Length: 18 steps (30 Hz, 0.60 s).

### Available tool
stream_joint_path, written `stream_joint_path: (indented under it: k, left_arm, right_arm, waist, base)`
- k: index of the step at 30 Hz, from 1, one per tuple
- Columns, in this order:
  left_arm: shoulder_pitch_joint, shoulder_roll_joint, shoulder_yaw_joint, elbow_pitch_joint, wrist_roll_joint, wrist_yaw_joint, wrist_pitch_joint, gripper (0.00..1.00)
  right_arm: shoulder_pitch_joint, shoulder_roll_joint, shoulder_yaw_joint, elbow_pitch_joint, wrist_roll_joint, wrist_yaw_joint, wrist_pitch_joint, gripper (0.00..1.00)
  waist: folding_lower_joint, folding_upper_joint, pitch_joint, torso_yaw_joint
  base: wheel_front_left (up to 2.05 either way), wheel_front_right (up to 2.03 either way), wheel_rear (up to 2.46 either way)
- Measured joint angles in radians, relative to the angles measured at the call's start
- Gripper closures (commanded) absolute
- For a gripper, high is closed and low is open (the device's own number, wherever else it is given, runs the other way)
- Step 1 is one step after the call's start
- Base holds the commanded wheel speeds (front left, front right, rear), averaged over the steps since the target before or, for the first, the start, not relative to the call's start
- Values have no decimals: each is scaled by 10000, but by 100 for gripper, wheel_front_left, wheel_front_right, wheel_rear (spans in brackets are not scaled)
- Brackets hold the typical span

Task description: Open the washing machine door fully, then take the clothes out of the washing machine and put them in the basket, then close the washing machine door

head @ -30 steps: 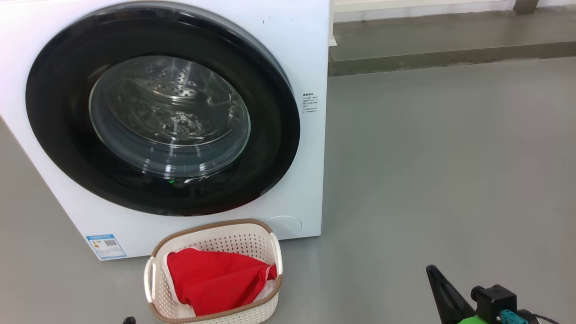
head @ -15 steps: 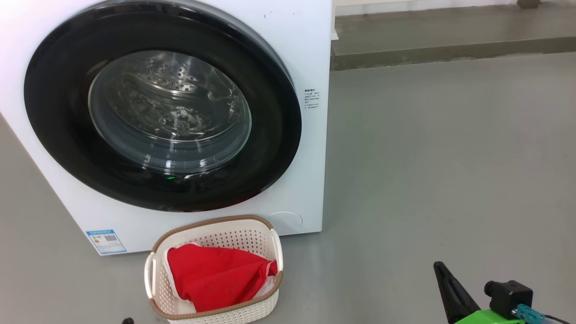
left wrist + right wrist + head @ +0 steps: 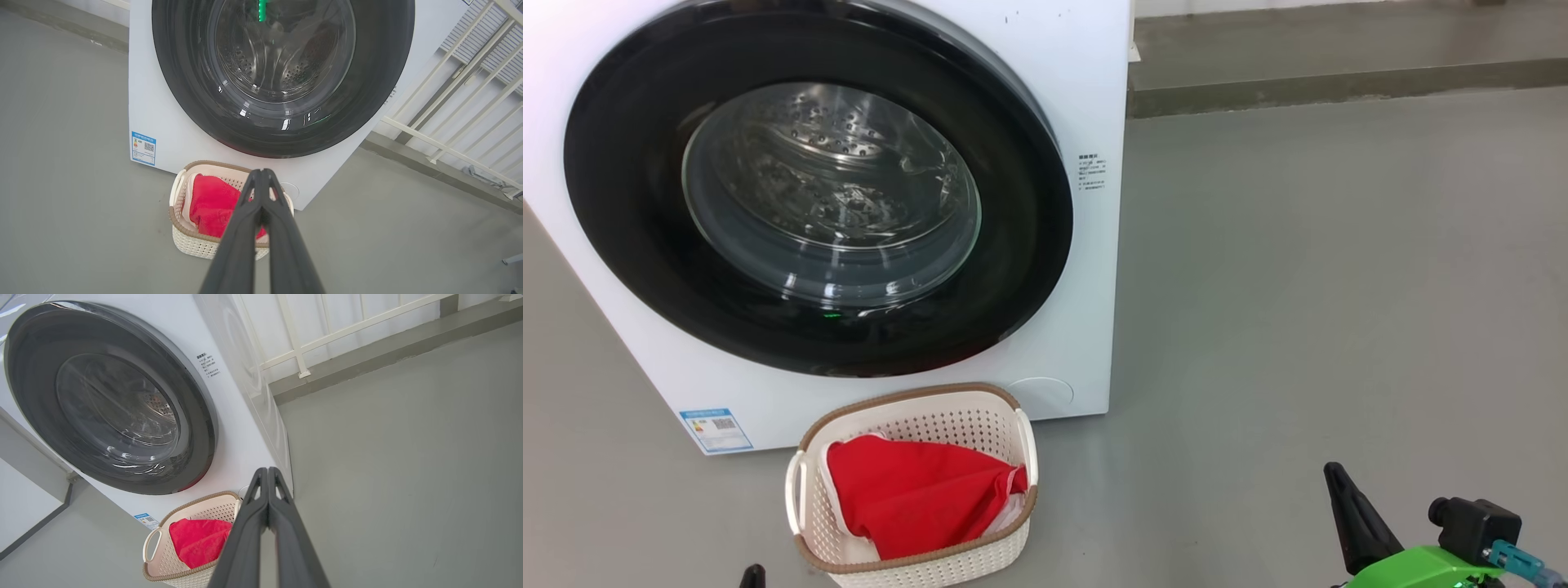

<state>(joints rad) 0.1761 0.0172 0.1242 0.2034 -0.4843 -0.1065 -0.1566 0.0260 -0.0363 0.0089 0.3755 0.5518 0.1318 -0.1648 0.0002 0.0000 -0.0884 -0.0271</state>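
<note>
Item one: the washing machine (image 3: 1062, 73), a white front-loading box standing on the grey floor (image 3: 1298, 286), with a small blue label (image 3: 715, 429) at its lower left front corner and a block of fine print (image 3: 1092, 171) at the right edge of its face. Item two: the washing machine door (image 3: 621, 212), with a wide glossy black rim and a bulging clear glass centre, lying closed and flush against the machine's front; the perforated steel drum (image 3: 833, 155) is visible through the glass. Item three: the basket (image 3: 907, 403), cream-white with perforated sides, a brown woven-look rim and white side handles, set on the floor just in front of the machine, below the lower edge of the door. Item four: the clothes (image 3: 915, 498), bright red fabric with a little white trim at the edge, lying inside the basket and reaching close to its rim. Item five: the left pincer (image 3: 261, 172), long dark fingers pressed together and gripping nothing, held in the air on the near side of the basket and pointing toward the machine. Item six: the right pincer (image 3: 267, 470), fingers likewise together and empty, held off to the right of the basket, well apart from the door. Background: a white railing (image 3: 449, 102) beside the machine.
</note>
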Motion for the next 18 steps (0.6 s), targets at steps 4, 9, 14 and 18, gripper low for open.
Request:
stream_joint_path:
  k: [4,9,14,18]
  left_arm:
    - [-150,4,-13,27,-493,0,71,100]
    - [-192,6,-35,58,-1097,-6,253,100]
    - [-398,10,-56,88,-1693,-8,408,100]
    - [-426,12,-75,121,-2167,-8,508,100]
  right_arm:
    - [-17,0,-33,-44,426,0,157,100]
    - [-106,0,-134,-102,966,0,259,100]
    - [-109,0,-245,-138,1517,0,435,100]
    - [-112,0,-282,-176,1987,0,539,100]
  waist:
    - [0,0,38,11]
    - [0,0,87,26]
    - [0,0,136,40]
    - [0,0,174,52]
  base:
    - [0,0,0]
    - [0,0,0]
    - [0,0,0]
    - [0,0,0]
